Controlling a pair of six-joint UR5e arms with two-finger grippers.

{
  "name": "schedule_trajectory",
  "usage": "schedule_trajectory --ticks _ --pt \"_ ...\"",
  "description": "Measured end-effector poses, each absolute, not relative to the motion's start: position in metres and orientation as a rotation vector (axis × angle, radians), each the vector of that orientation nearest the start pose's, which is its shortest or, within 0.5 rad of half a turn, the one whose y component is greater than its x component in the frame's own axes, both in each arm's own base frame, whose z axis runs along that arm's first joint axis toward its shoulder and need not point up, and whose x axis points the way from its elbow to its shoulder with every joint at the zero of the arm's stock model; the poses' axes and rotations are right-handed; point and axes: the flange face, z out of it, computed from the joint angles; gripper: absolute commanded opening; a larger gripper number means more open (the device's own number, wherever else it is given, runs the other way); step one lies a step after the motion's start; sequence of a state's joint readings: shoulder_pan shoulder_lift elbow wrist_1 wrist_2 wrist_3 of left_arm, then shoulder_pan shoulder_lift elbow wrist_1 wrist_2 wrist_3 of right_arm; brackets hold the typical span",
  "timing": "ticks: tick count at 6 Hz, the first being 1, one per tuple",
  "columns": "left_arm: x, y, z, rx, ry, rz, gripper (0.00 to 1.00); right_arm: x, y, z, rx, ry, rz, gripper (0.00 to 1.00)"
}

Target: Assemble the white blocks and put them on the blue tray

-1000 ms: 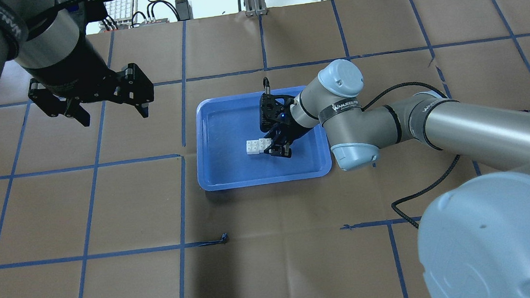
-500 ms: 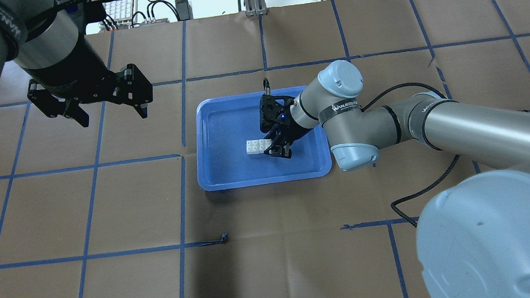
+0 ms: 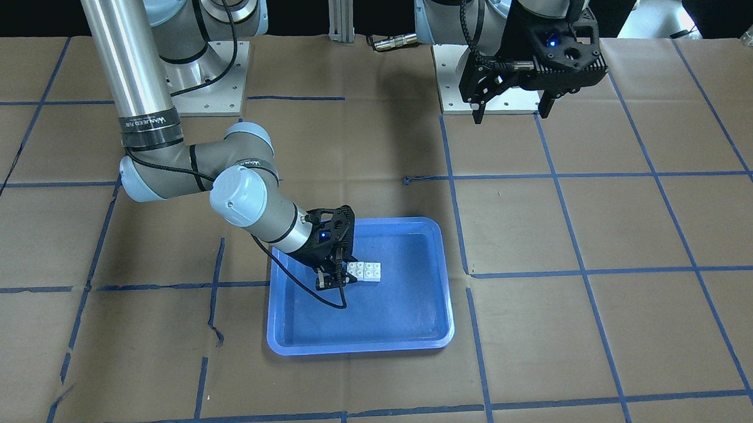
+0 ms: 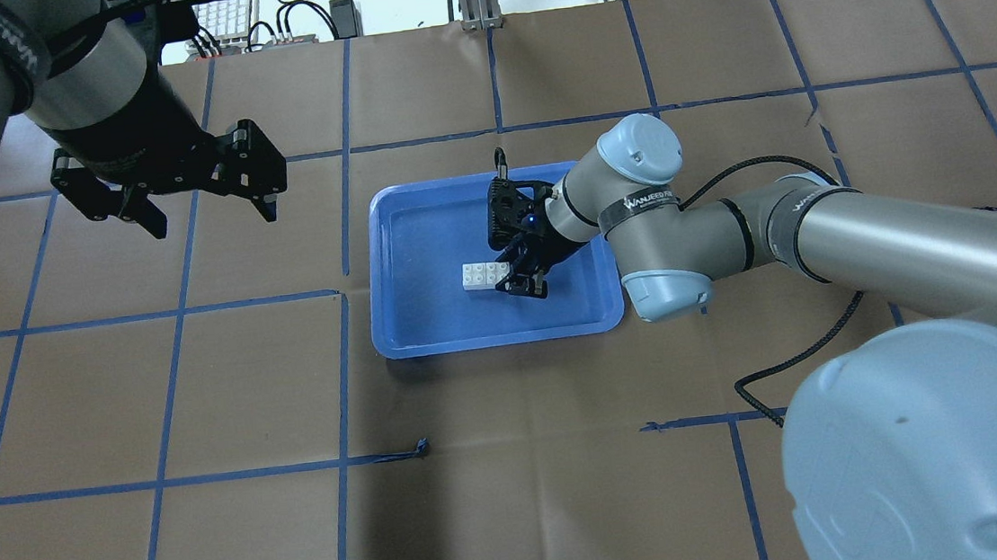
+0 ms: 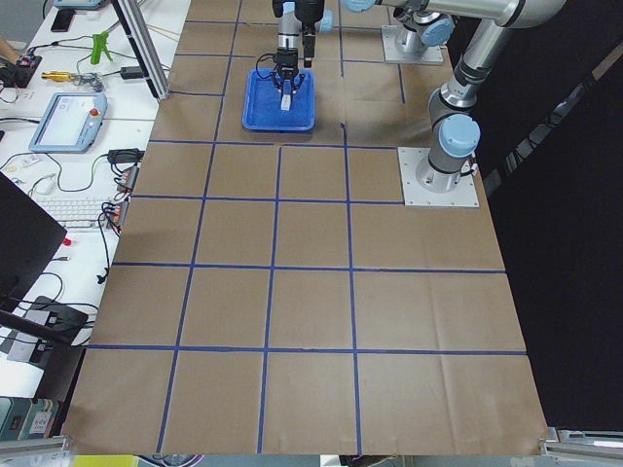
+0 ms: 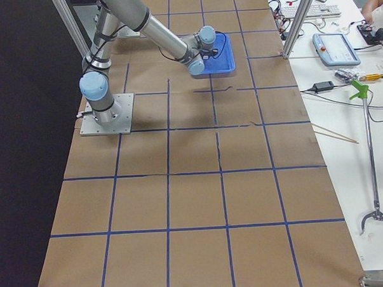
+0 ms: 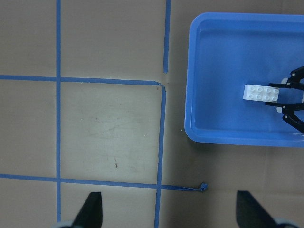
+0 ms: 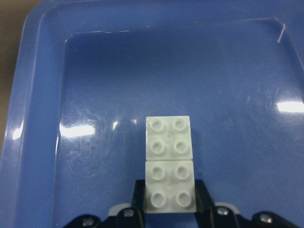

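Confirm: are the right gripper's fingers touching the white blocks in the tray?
Touching. The right wrist-mounted view shows the fingers of the right gripper flush against both sides of the near white block, with no gap on either side.

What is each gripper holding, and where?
Right gripper pinches the blocks by the sides of the brick nearest it. Left gripper holds nothing.

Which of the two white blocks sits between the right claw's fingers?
The near white block, at the right wrist view's bottom edge, flanked by the fingers of the right claw; the far white block juts free.
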State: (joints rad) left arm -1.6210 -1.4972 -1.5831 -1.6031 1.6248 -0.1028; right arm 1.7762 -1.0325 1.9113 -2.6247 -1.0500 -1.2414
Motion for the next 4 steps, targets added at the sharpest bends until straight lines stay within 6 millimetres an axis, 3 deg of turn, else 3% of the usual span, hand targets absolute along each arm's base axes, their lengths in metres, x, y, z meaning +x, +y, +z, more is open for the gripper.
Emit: schedule_trajectory --ticks 2,3,4 --pt "-0.1513 -0.4557 0.5139 -0.082 3.090 -0.051 1.00 0.2979 -0.5319 0.1580 -1.847 1.994 -0.570 0.67" --pt "-0.1514 -0.4557 0.5139 -0.082 3.090 -0.051 1.00 0.2979 -0.5319 0.1580 -1.847 1.994 -0.570 0.99" --pt "-0.1514 -0.4557 0.5139 -0.082 3.090 -0.051 1.00 0.2978 -0.5326 0.1582 -1.848 1.994 -0.571 1.00"
